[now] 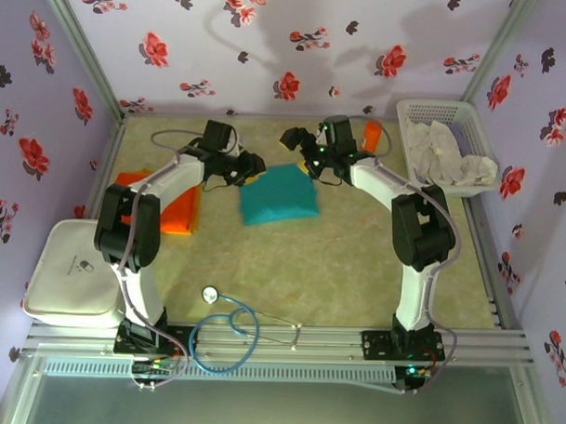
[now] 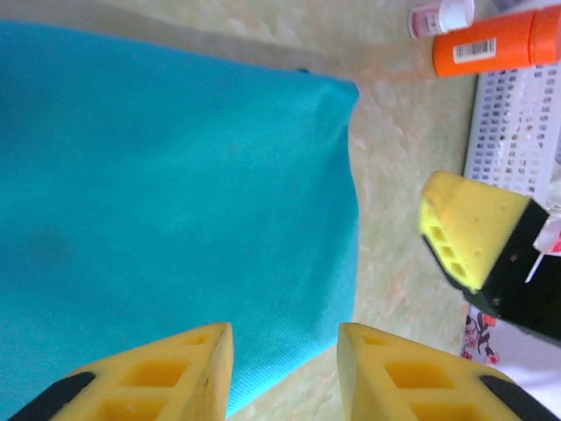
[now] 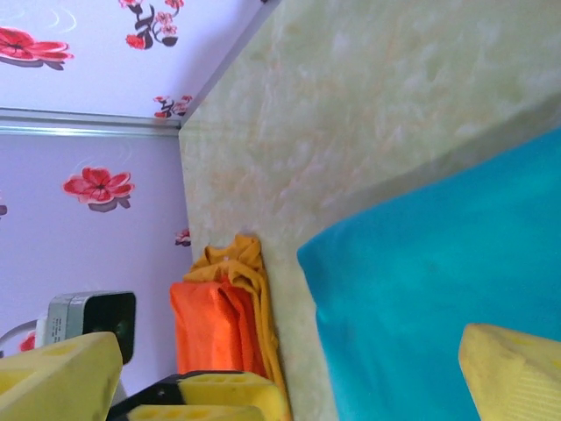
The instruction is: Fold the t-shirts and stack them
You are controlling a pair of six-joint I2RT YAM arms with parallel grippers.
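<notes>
The teal-green t-shirt (image 1: pixel 279 195) lies folded into a rectangle at the middle of the table. It spreads across the left wrist view (image 2: pixel 175 202) and the right wrist view (image 3: pixel 456 298). The orange t-shirt (image 1: pixel 172 206) lies folded at the left, with mustard cloth along its edge (image 3: pixel 215 320). My left gripper (image 1: pixel 251 167) hovers open over the teal shirt's far left corner, its jaws (image 2: pixel 285 373) apart with nothing between them. Over the shirt's far edge my right gripper (image 1: pixel 296 141) is also open (image 3: pixel 285 386), its fingers wide apart and empty.
A white basket (image 1: pixel 472 118) holding white cloth stands at the back right, with an orange bottle (image 1: pixel 371 133) standing beside it. A white lidded box (image 1: pixel 72 270) sits at the near left. A blue-tubed stethoscope (image 1: pixel 225 333) lies near the arm bases.
</notes>
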